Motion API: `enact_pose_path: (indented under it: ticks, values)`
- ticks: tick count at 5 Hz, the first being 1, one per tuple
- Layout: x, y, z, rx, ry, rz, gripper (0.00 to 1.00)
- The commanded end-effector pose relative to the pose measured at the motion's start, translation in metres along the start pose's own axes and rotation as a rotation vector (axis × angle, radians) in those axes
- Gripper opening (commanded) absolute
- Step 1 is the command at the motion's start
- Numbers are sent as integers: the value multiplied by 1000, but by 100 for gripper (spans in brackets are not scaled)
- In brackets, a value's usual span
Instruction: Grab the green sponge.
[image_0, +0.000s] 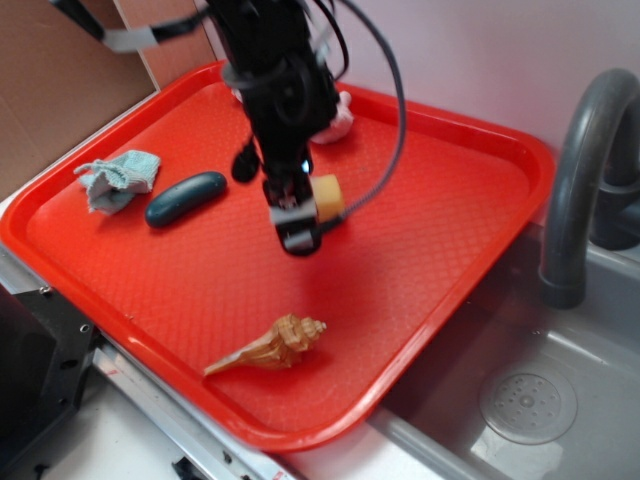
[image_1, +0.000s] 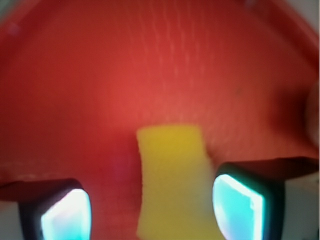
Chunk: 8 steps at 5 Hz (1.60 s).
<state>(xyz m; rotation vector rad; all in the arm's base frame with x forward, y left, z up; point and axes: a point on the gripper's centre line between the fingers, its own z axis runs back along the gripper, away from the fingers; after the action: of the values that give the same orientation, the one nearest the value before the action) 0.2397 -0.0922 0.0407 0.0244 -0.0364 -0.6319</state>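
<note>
In the exterior view the gripper hangs low over the red tray, and the green sponge shows only as a yellow block touching or just behind its right side; the arm hides most of it, so whether the fingers straddle it cannot be told from here. Off to the gripper's left lie a dark oval pebble and, beyond it, a pale blue rag; a seashell sits well apart toward the tray's near edge, and a pinkish thing lies behind the arm. A grey tap and sink stand well apart to the side. None of these crowds the sponge. In the wrist view the gripper is spread wide, with the sponge between its fingers, closer to the right one, perhaps touching it, with a clear gap to the left. The sponge's long axis runs straight ahead, along the fingers, so closing should pinch its narrow width. No green layer is visible.
</note>
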Motion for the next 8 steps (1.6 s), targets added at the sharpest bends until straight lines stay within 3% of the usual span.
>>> enact_pose_path:
  ticks: [1,2,3,4,5,6,7,8]
  values:
    - [10,-3,-13,63,29,56,100]
    - [9,-1,-19,90,54,92,76]
    - [8,1,-20,96,46,107,0]
    - [6,2,-17,84,43,115,0]
    - [8,13,-5,34,63,165,0]
    - [14,25,21,56,64,260,0]
    - [14,41,69,51,47,361,0]
    - [0,47,119,42,-18,472,0]
